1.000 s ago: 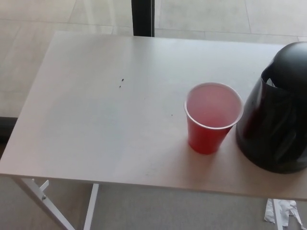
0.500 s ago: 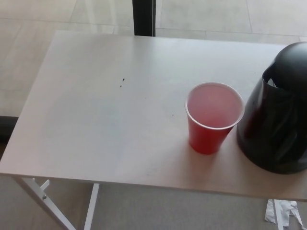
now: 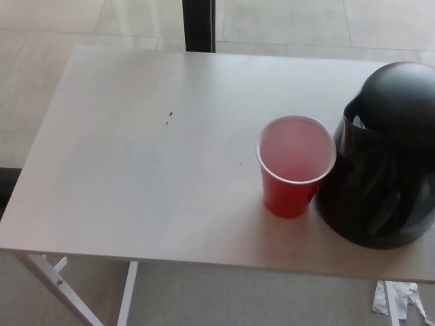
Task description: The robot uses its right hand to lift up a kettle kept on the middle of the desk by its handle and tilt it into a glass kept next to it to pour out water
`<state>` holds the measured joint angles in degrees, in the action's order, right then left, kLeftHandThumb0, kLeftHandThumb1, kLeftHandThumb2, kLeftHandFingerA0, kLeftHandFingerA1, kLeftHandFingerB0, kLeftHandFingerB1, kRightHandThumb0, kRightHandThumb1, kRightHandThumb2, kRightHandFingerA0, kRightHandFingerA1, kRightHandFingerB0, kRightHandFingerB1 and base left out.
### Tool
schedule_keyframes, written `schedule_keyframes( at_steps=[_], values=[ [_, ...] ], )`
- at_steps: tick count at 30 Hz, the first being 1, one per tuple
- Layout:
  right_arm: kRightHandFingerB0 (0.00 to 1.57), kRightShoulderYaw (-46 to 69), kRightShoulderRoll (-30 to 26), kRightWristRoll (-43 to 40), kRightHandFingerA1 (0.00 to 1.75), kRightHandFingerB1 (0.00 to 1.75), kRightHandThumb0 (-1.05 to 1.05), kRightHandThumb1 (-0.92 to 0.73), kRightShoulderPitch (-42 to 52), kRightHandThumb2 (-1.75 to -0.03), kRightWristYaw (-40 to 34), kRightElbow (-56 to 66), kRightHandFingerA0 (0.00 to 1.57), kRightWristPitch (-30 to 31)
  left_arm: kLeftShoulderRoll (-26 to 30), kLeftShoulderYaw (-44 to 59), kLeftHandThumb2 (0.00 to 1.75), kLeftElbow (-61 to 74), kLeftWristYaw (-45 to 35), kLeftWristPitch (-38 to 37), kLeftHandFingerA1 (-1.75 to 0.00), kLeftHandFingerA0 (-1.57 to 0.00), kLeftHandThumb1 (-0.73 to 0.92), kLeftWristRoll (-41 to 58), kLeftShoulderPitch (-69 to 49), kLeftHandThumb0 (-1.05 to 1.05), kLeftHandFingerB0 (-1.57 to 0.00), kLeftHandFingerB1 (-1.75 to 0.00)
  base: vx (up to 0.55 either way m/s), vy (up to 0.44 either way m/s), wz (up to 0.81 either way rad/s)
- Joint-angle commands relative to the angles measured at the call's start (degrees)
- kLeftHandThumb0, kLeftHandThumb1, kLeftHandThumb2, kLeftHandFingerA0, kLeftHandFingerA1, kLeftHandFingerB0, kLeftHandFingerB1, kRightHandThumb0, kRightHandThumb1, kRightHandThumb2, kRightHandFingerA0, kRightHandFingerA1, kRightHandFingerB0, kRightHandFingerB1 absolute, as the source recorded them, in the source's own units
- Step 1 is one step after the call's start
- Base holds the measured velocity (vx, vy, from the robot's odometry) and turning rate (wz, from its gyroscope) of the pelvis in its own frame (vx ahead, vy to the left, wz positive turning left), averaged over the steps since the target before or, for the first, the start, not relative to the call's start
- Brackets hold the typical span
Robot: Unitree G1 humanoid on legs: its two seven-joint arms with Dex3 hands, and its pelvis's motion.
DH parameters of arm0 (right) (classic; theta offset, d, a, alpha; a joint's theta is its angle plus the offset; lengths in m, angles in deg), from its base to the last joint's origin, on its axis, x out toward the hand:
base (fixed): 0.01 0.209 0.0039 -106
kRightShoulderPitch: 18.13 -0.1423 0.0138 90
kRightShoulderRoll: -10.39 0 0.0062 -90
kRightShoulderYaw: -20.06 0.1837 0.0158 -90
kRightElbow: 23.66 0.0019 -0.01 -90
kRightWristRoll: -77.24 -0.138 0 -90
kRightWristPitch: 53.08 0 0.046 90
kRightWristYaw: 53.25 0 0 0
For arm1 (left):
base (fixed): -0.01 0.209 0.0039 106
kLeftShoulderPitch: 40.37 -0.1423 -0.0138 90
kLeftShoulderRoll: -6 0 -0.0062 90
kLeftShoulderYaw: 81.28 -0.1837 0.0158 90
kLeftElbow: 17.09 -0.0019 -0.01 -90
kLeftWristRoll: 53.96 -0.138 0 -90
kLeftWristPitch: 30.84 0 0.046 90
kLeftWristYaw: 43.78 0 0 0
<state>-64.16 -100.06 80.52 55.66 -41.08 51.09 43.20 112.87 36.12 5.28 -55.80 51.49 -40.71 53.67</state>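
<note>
A: Where is the kettle?

B: The black kettle [image 3: 380,163] stands upright at the right of the frame, on the desk [image 3: 136,170], its right side cut off by the frame's edge. Its long axis runs straight up from the desktop, a wide base below and a domed lid on top.

A: Which way does it point?

B: The spout notch, a pale gap under the lid, faces picture left, toward the red cup [image 3: 294,165]. I cannot see the handle.

A: How close are the two?

B: The cup stands upright just to the left of the kettle, lower right of centre. Its rim looks to be touching or almost touching the kettle's wall; I cannot tell which. The inside of the cup looks pinkish, and I cannot tell whether it holds any liquid.

A: How much room is there around them?

B: The whole left and middle of the desktop is bare but for a couple of tiny dark specks at upper left of centre. The near edge runs just below the cup and the kettle's base, so both sit close to that edge. The far edge lies along the top of the frame, with a dark post [image 3: 198,25] behind it.

A: And the hands?

B: Neither of the robot's hands shows in the frame, so I cannot tell whether their fingers are apart or together.
</note>
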Motion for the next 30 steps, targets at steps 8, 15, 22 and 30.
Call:
schedule_keyframes(
  at_steps=[8,15,22,30],
  values=[
    [0.47,4.43,7.27,-0.1,0.84,0.42,-0.32,-0.76,-2.84,-0.62,-8.14,-0.92,1.09,-5.34,1.31,-0.22,0.58,0.13,0.55,-0.98,-0.56,-0.73,0.58,-0.22,0.15,-0.76,-0.53,-0.5,0.0,0.0,0.0],
    [0.57,9.92,10.94,-3.34,0.94,0.48,-0.32,-0.78,-3.12,-0.62,-8.48,2.29,1.13,-0.14,1.01,-0.09,0.58,0.6,0.42,-1.01,-0.59,-0.77,0.59,0.16,-0.58,-0.71,-0.57,-0.51,0.0,0.0,0.0],
    [0.71,10.51,10.62,-3.63,0.93,0.52,-0.39,-0.75,-3.97,-0.63,-6.41,2.18,1.13,1.28,1.09,-0.1,0.59,0.15,0.73,-1.73,-0.58,-0.79,0.61,-0.08,-0.8,-0.73,-0.58,-0.51,0.0,0.0,0.0],
    [0.73,10.22,8.85,-6.03,1.43,0.62,-0.05,-0.77,-2.84,-0.76,0.21,2.32,1.02,-1.44,1.1,-0.37,0.59,-0.08,0.86,-2.74,-0.59,-0.78,0.62,-0.37,-1.04,-0.71,-0.56,-0.51,0.0,0.0,0.0]
  ],
)
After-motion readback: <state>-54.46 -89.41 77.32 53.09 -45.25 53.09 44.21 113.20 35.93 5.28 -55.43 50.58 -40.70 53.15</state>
